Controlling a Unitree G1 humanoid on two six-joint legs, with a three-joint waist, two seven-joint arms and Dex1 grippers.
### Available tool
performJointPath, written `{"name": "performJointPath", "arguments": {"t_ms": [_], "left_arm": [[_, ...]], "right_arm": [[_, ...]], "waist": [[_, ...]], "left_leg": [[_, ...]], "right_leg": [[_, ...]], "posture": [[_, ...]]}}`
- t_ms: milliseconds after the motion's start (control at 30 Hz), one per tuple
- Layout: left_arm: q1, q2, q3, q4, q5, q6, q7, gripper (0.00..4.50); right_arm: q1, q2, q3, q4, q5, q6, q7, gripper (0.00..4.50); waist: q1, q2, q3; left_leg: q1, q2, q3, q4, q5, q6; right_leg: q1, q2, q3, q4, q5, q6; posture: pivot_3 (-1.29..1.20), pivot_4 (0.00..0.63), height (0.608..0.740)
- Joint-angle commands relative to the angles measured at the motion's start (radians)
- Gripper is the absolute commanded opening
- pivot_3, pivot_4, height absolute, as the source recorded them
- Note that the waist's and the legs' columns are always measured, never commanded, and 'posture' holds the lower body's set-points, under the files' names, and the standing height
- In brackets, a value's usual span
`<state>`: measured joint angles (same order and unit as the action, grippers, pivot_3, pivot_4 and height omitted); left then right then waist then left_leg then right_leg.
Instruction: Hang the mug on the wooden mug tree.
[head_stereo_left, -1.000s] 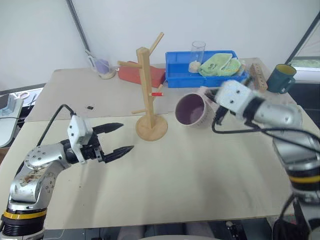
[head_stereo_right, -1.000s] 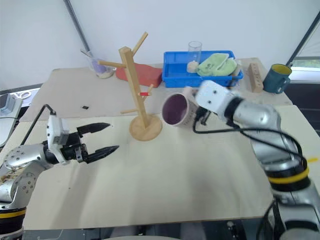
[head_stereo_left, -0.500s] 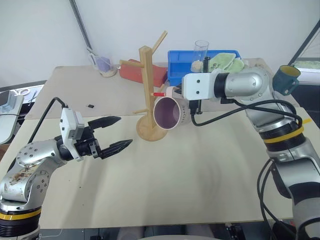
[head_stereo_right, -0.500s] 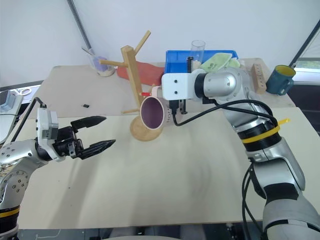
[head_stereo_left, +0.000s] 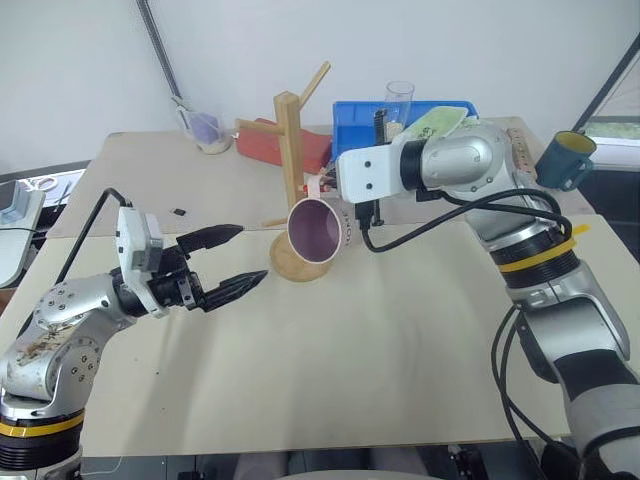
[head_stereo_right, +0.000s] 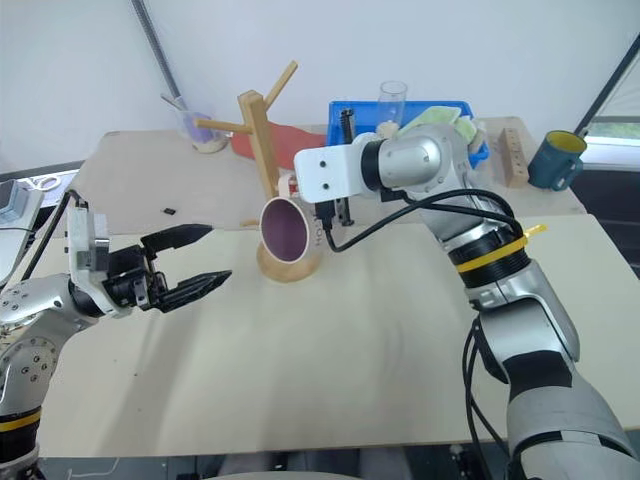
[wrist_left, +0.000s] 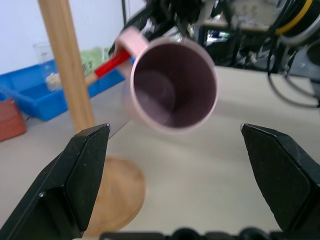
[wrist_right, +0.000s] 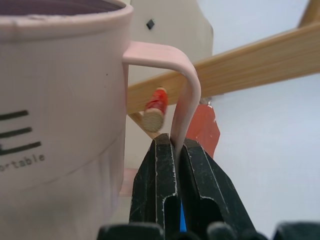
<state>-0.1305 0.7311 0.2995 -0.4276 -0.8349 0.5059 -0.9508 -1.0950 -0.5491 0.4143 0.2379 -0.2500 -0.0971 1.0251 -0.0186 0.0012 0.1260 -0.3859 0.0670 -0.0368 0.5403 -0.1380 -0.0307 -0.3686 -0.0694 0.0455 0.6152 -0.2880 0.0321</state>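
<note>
The right tool (wrist_right: 176, 165) pinches the mug (head_stereo_left: 318, 228) by its handle just right of the tree (head_stereo_left: 291, 150) – next, let go of it on the red-tipped peg (wrist_right: 154, 111) – while the left tool (head_stereo_left: 234, 259) hangs spread.

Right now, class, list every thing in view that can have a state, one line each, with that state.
mug: lifted, tipped sideways, handle at the red-tipped peg, not yet hung
wooden mug tree: upright, red-tipped peg through the mug's handle, other pegs bare
right gripper: jaws shut on the mug's handle
left gripper: jaws open, empty
dark teal mug: upright
clear glass: upright
blue tray: holds green cloth
</note>
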Motion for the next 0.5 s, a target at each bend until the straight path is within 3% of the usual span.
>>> {"name": "performJointPath", "arguments": {"t_ms": [33,267,500], "left_arm": [[-0.027,0.014,0.034,-0.041,-0.064,0.025,0.012,4.50],[-0.033,0.031,0.010,-0.041,-0.028,0.029,0.016,4.50],[-0.046,0.108,-0.010,-0.008,0.095,0.069,0.112,4.50]], "right_arm": [[-0.044,0.005,-0.027,0.005,-0.003,-0.026,-0.008,0.77],[-0.040,-0.003,-0.072,-0.011,0.058,-0.020,0.019,3.07],[0.018,-0.099,-0.187,-0.089,0.259,0.064,0.174,3.07]], "waist": [[0.000,0.000,0.000],[0.000,0.000,0.000],[0.004,0.000,0.000]], "left_leg": [[0.000,0.000,0.000,0.000,0.000,0.000],[0.001,0.001,0.000,0.000,0.000,0.000],[0.001,0.002,0.000,0.000,0.000,0.000]], "right_leg": [[0.000,0.000,0.000,0.000,0.000,0.000],[0.000,0.003,0.002,0.001,0.000,-0.001],[0.000,0.004,0.003,0.000,0.000,-0.001]], "posture": [[0.00,0.150,0.727],[0.00,0.150,0.727],[0.00,0.150,0.727]]}}
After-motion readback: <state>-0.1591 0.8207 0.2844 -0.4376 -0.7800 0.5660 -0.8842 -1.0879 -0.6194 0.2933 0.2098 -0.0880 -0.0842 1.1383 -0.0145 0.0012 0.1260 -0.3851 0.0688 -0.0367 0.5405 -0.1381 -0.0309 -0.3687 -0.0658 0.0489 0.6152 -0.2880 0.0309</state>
